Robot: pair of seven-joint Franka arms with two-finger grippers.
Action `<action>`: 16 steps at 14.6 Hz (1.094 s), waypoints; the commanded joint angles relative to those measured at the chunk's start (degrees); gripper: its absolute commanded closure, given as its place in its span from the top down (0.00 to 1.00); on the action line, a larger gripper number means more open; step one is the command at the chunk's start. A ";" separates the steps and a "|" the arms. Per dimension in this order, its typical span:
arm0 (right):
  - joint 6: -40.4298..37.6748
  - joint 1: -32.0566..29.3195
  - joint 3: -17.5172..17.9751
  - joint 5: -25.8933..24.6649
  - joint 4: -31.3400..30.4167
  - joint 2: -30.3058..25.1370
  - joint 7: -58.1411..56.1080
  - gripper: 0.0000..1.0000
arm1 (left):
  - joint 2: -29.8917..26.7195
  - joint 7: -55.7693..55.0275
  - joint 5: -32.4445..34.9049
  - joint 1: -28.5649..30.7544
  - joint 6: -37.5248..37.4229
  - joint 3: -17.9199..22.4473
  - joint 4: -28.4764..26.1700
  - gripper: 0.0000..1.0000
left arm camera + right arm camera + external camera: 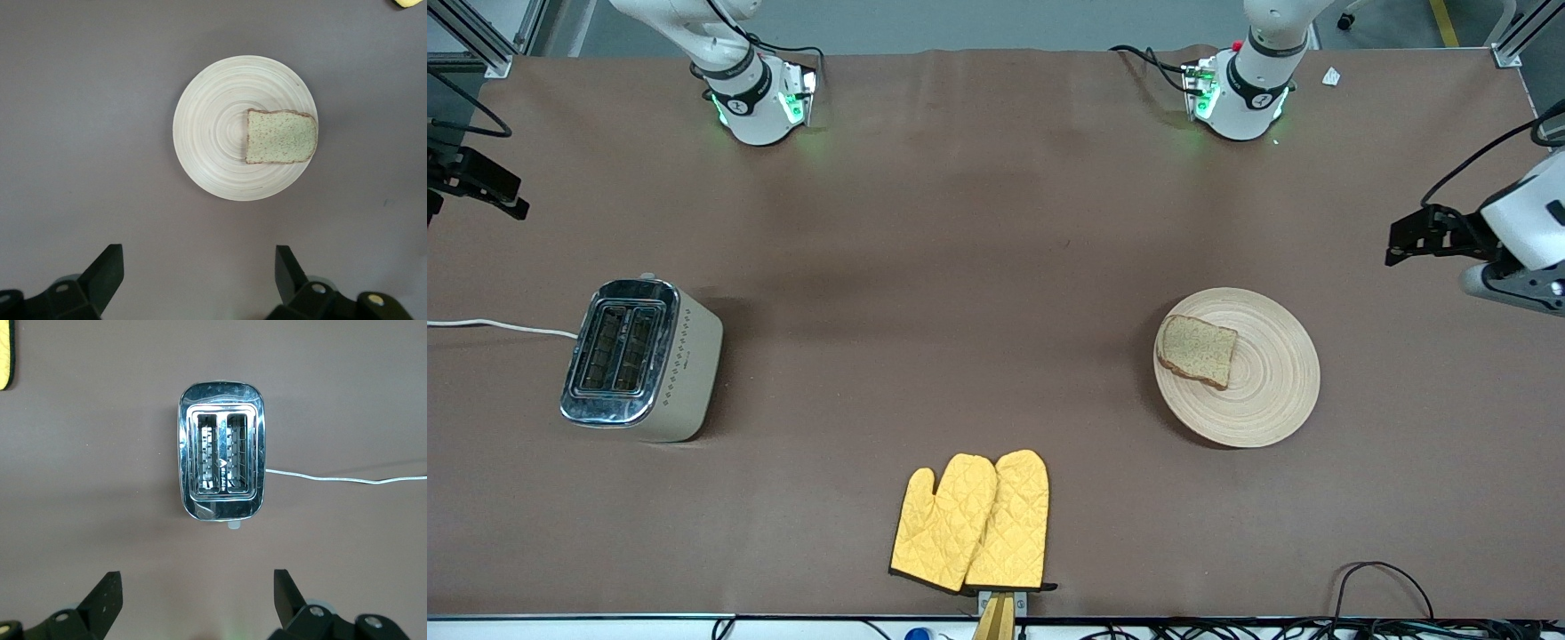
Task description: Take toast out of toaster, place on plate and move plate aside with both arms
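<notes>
The brown counter point(996, 267) carries everything here, and both white arms are drawn back high at its 2 ends, waiting. The left arm point(1525, 231) reaches in at its own end of the counter, its wrist held up in the air with the camera looking straight down at the plate. The left gripper point(199, 273) hangs above bare counter just beside the plate, its 2 black fingers point(103, 273) spread wide and released, touching nothing. The right arm shows only a dark piece at its end of the counter, and the right gripper point(197, 597) hovers over bare counter beside the toaster, fingers point(103, 597) likewise spread wide and empty.

The chrome-topped toaster point(640, 360) stands toward the right arm's end, both slots open to the air, a white cord point(503, 326) trailing off the counter's edge. The round pale wooden plate point(1263, 391) lies flat toward the left arm's end. A pair of yellow quilted oven mitts point(974, 523) lies side by side near the front camera, between toaster and plate. The toast point(1198, 350) lies flat on the plate, off-centre, toward the rim on the toaster's side.
</notes>
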 commanded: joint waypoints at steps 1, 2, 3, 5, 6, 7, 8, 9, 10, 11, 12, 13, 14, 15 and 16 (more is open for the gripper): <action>-0.59 -0.07 0.43 -0.48 0.98 0.18 -0.21 1.00 | -3.53 0.86 -0.60 -5.16 -0.03 4.18 -0.03 1.00; -0.59 -0.07 0.43 -0.48 0.98 0.18 -0.21 1.00 | -5.10 0.60 -1.04 -12.25 0.06 11.70 -0.12 1.00; -0.68 -0.07 0.43 -0.48 0.98 0.18 -0.21 1.00 | -5.90 -0.45 -1.74 -20.68 0.07 20.04 -0.12 1.00; -0.77 0.02 0.43 -0.48 0.98 0.18 -0.21 1.00 | -7.22 -1.07 -5.07 -29.52 0.15 31.34 -0.21 1.00; -0.77 0.02 0.43 -0.48 0.98 0.18 -0.21 1.00 | -8.01 -1.16 -7.09 -31.03 0.85 33.81 -0.82 1.00; -0.85 0.02 0.43 -0.48 0.98 0.18 -0.21 1.00 | -9.06 -1.25 -7.45 -33.04 1.73 35.75 -2.39 1.00; -0.94 0.02 0.43 -0.48 0.98 0.18 -0.21 1.00 | -10.81 -1.34 -7.63 -35.41 3.39 38.64 -4.67 1.00; -0.94 0.02 0.43 -0.48 0.98 0.18 -0.21 1.00 | -12.49 -1.51 -7.63 -38.31 5.15 41.54 -7.22 1.00; -0.94 0.02 0.43 -0.48 0.98 0.10 -0.21 1.00 | -13.29 -1.51 -7.81 -40.08 5.95 43.84 -8.63 1.00; -0.94 0.02 0.43 -0.48 0.98 0.18 -0.21 1.00 | -13.64 -1.51 -8.07 -41.58 6.30 45.69 -9.34 1.00; -0.94 0.11 0.52 -0.48 0.98 0.10 -0.21 1.00 | -13.56 -1.51 -8.25 -41.94 6.31 46.40 -9.26 1.00; -0.94 0.11 0.52 -0.48 0.98 0.10 -0.21 1.00 | -13.47 -1.51 -8.25 -41.85 6.39 46.49 -9.18 1.00; -0.94 0.11 0.60 -0.48 0.98 0.10 -0.12 1.00 | -13.12 -1.51 -8.25 -41.68 6.57 46.41 -9.00 1.00; -0.94 0.11 0.60 -0.48 0.98 0.10 -0.12 1.00 | -12.60 -1.60 -8.34 -41.33 7.18 46.41 -8.74 1.00; -0.94 0.11 0.60 -0.48 0.98 0.10 -0.12 1.00 | -11.81 -1.86 -8.34 -41.24 7.45 46.41 -8.56 1.00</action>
